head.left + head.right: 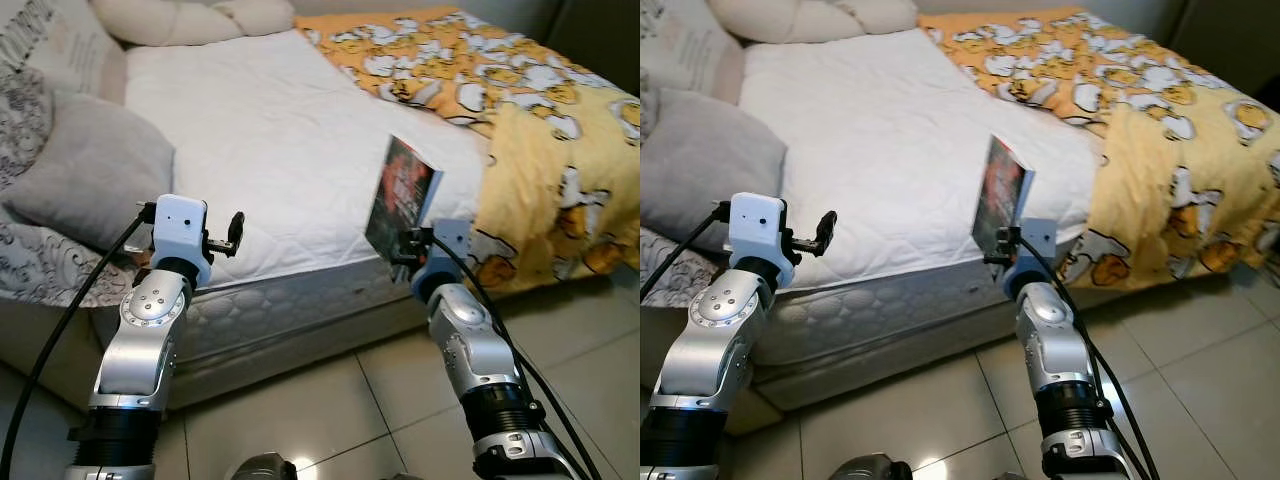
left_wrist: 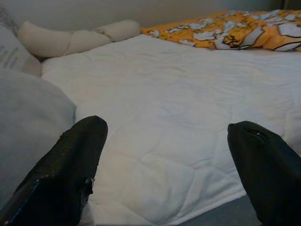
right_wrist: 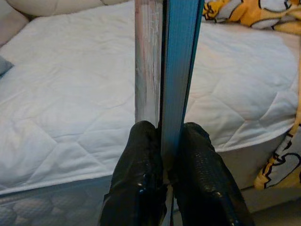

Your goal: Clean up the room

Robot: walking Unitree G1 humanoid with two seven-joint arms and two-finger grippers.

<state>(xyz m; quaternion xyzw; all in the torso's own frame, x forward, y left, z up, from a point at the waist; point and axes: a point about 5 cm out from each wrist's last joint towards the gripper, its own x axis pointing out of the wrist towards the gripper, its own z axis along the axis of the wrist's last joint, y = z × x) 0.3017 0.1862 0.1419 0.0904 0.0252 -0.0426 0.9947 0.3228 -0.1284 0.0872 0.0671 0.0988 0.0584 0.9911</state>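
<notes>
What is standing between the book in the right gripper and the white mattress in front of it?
Nothing visible. The right gripper holds the book upright by its lower edge, above the near edge of the mattress. The white surface beyond it is bare; the gray pillow and yellow blanket lie off to the sides.

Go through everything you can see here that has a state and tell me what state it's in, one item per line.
Book: upright, clamped at its lower edge, held above the bed's edge.
Right pincer: shut on the book.
Left pincer: open, empty, pointing over the mattress.
Yellow duvet: pulled to one side, draped over the bed's corner.
Grey pillow: lying at the mattress's edge.
</notes>
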